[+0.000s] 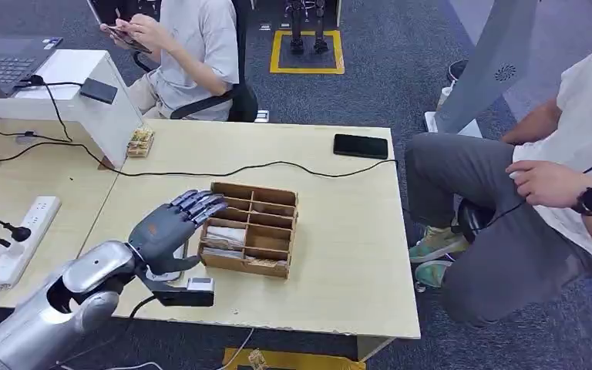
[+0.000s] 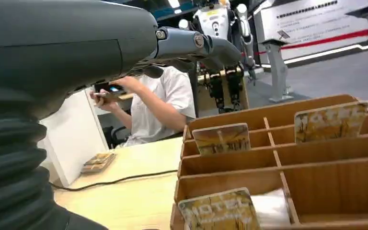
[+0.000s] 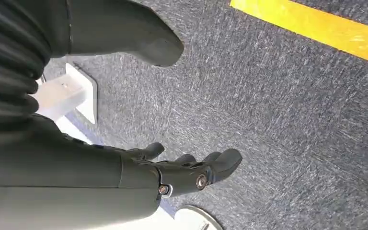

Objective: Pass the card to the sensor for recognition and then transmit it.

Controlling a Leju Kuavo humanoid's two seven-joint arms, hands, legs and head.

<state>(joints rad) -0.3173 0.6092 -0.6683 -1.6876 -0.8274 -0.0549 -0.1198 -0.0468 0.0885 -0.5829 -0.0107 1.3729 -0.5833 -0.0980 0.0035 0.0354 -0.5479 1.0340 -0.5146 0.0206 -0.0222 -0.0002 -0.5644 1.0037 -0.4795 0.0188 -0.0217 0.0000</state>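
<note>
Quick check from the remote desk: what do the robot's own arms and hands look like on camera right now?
The left arm is glossy silver with rounded shells and a dark opening at the joint. The left hand is dark grey with bluish-grey fingers. Both wrists wear a grey ribbed cover. The right hand is dark grey with small silver screws.

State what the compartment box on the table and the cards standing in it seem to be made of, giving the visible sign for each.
Compartment box: thin unpainted wood, probably plywood; matte brown with lighter cut edges on its dividers.
Cards: likely plastic or coated card; stiff, upright, rounded corners, printed yellow pattern. Which of the two cannot be told.
</note>
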